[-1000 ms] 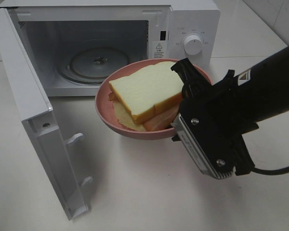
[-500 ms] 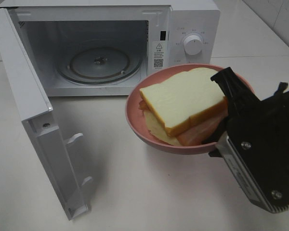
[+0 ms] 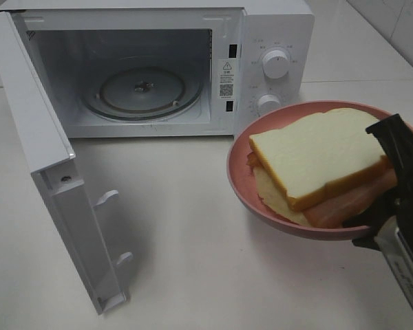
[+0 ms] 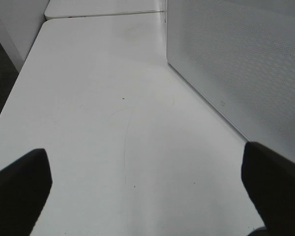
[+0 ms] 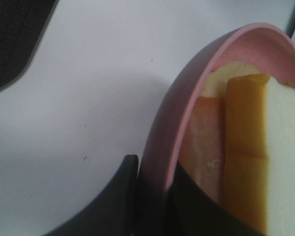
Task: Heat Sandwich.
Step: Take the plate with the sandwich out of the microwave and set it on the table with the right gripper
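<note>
The sandwich (image 3: 316,155), pale bread slices with an orange-brown filling, lies on a round pink plate (image 3: 237,172) at the right, in front of the microwave's knobs. My right gripper (image 3: 389,199) is shut on the plate's right rim and holds it above the table. In the right wrist view the gripper (image 5: 155,201) pinches the pink rim (image 5: 187,98), with the sandwich (image 5: 246,147) just beyond. The white microwave (image 3: 275,34) stands at the back with its cavity empty and the glass turntable (image 3: 142,89) bare. My left gripper (image 4: 147,196) is open and empty over the table beside the microwave's side wall (image 4: 246,64).
The microwave door (image 3: 48,172) is swung wide open to the left and reaches toward the table's front. The white table (image 3: 193,227) runs in front of the microwave. The left arm is out of the exterior view.
My right gripper has carried the plate with the sandwich to the right and toward the front, away from the microwave's opening. The left gripper's earlier position is not shown.
</note>
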`<state>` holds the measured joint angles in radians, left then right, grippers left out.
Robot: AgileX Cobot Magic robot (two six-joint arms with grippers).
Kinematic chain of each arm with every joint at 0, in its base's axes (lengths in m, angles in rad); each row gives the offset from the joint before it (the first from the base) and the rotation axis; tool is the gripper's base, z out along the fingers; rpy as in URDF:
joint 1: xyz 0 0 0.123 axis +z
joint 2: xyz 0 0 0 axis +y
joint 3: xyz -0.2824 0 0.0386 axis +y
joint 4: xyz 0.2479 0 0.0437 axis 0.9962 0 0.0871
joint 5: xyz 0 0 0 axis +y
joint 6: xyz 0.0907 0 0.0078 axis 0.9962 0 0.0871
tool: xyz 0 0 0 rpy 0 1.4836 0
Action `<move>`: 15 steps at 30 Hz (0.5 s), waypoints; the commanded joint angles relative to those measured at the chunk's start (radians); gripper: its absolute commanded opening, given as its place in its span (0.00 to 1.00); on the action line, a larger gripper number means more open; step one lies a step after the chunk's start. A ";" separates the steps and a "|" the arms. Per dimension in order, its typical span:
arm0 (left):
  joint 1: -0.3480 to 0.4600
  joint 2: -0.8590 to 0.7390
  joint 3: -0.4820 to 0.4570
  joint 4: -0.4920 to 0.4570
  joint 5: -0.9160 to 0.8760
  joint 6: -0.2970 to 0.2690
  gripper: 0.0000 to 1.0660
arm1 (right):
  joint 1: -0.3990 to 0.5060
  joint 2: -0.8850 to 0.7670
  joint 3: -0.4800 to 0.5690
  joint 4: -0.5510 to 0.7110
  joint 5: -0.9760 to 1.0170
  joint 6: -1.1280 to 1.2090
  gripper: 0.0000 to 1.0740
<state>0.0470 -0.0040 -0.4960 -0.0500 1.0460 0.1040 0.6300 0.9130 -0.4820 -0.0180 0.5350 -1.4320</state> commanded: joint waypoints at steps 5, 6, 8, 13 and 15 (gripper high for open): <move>0.003 -0.017 0.002 -0.007 -0.008 0.000 0.92 | 0.002 -0.101 0.020 -0.116 0.024 0.217 0.00; 0.003 -0.017 0.002 -0.007 -0.008 0.000 0.92 | 0.002 -0.109 0.024 -0.136 0.030 0.256 0.00; 0.003 -0.017 0.002 -0.007 -0.008 0.000 0.92 | 0.002 -0.121 0.029 -0.168 0.038 0.328 0.00; 0.003 -0.017 0.002 -0.007 -0.008 0.000 0.92 | 0.002 -0.126 0.030 -0.251 0.054 0.499 0.00; 0.003 -0.017 0.002 -0.007 -0.008 0.000 0.92 | 0.002 -0.126 0.030 -0.288 0.056 0.556 0.00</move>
<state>0.0470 -0.0040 -0.4960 -0.0500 1.0460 0.1040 0.6300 0.7980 -0.4510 -0.2590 0.6120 -0.9340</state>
